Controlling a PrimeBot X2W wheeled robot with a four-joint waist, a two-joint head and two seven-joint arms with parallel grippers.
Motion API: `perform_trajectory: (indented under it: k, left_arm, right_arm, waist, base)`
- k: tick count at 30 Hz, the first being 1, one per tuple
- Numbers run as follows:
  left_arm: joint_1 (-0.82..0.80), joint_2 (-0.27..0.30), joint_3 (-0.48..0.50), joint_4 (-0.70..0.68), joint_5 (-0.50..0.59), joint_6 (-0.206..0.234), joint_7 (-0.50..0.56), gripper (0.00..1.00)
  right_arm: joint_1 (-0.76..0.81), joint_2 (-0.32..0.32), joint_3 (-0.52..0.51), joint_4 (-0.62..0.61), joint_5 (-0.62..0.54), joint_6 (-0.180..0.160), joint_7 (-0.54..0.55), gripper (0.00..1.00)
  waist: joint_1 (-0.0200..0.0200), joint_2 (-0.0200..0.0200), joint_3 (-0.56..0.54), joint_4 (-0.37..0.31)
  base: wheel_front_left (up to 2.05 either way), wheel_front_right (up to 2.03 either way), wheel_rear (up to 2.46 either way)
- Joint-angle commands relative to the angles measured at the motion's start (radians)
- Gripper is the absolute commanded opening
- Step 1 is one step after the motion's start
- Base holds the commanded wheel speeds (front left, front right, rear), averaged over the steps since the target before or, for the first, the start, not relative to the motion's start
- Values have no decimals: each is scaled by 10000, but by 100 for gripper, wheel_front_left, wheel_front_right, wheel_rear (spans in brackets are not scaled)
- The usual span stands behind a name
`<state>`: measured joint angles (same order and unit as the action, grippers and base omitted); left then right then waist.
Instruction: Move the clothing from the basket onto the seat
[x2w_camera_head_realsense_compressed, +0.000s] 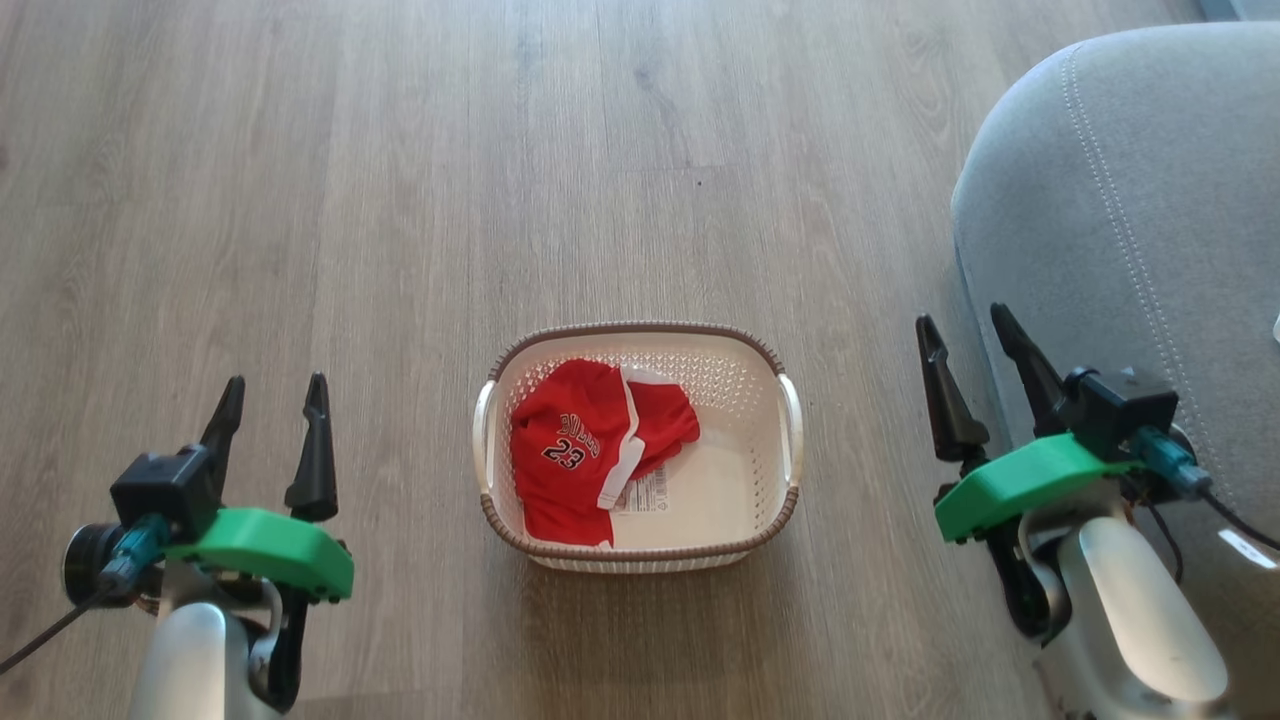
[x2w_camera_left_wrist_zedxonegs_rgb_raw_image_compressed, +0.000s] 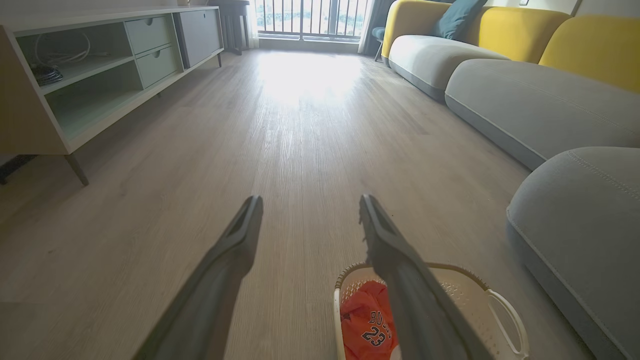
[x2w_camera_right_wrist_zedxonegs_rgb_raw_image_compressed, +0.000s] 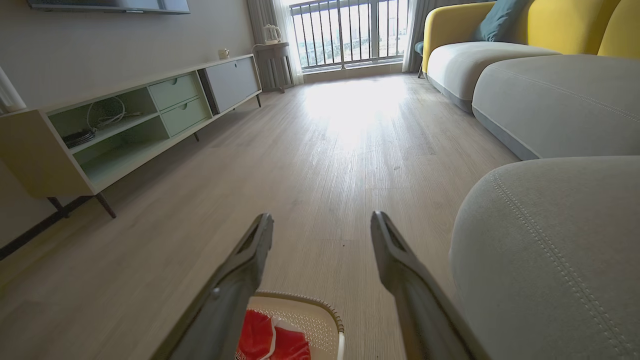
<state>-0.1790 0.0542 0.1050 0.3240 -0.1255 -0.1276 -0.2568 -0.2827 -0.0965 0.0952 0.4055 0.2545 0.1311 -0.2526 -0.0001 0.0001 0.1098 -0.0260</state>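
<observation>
Red clothing (x2w_camera_head_realsense_compressed: 585, 445) printed with 23 lies in the left half of the cream basket (x2w_camera_head_realsense_compressed: 762, 395), which stands on the wooden floor between my arms. The grey seat (x2w_camera_head_realsense_compressed: 1130, 200) rises at the right. My left gripper (x2w_camera_head_realsense_compressed: 275, 392) hovers left of the basket, open and empty. Beside the seat's edge, my right gripper (x2w_camera_head_realsense_compressed: 968, 332) is open too, with nothing in it. The left wrist view has the clothing (x2w_camera_left_wrist_zedxonegs_rgb_raw_image_compressed: 367, 325) and basket (x2w_camera_left_wrist_zedxonegs_rgb_raw_image_compressed: 480, 300) low right, partly behind a finger, with the left gripper (x2w_camera_left_wrist_zedxonegs_rgb_raw_image_compressed: 309, 201). In the right wrist view the right gripper (x2w_camera_right_wrist_zedxonegs_rgb_raw_image_compressed: 322, 217) points over the floor, the clothing (x2w_camera_right_wrist_zedxonegs_rgb_raw_image_compressed: 270, 342) at the bottom and the seat (x2w_camera_right_wrist_zedxonegs_rgb_raw_image_compressed: 550, 250) at right.
A low media cabinet (x2w_camera_right_wrist_zedxonegs_rgb_raw_image_compressed: 125, 130) runs along the left wall. A long sofa with yellow backs (x2w_camera_left_wrist_zedxonegs_rgb_raw_image_compressed: 500, 75) stretches beyond the seat on the right. Wide wooden floor (x2w_camera_head_realsense_compressed: 400, 200) lies open ahead toward the balcony window (x2w_camera_right_wrist_zedxonegs_rgb_raw_image_compressed: 350, 35).
</observation>
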Motion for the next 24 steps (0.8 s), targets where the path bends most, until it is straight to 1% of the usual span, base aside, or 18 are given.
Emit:
perform_trajectory:
  k: [1,10,24]
  left_arm:
    - [-141,60,412,-378,126,29,-49,100]
    - [20,-11,677,-517,254,13,-49,100]
    - [146,-36,637,-584,242,-6,-49,100]
  right_arm:
    - [-4,102,188,-351,-57,-4,-91,100]
    - [104,224,44,-303,-104,-4,-91,100]
    - [65,320,-28,-347,-219,-4,-91,100]
  waist:
    - [1,-1,11,15]
    - [1,-1,50,49]
    - [1,-1,134,4]
  base:
    - [0,0,0]
    - [0,0,0]
    - [0,0,0]
